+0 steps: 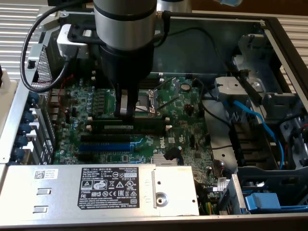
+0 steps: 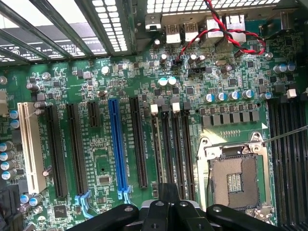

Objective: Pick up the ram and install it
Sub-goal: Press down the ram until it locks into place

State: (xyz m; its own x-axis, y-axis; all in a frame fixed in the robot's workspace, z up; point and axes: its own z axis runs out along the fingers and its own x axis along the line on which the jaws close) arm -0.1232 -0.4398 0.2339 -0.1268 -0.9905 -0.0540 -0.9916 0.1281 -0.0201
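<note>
Green motherboard (image 2: pixel 120 82) — blue expansion slot (image 2: pixel 117 144), bare CPU socket (image 2: pixel 236 180).

bg: white ribbed surface (image 1: pixel 19 19) | wood edge (image 1: pixel 301 53) | even light

A white-on-black label (image 1: pixel 109 187) on the metal power supply cover (image 1: pixel 173 192) near the case's front edge reads "DELL" and "112112-11"; its remaining print is too small to read, as is the white sticker (image 1: pixel 45 174) beside it

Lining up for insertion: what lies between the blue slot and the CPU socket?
Wrist view: a long black slot, then the narrow slots with white end clips.
</note>
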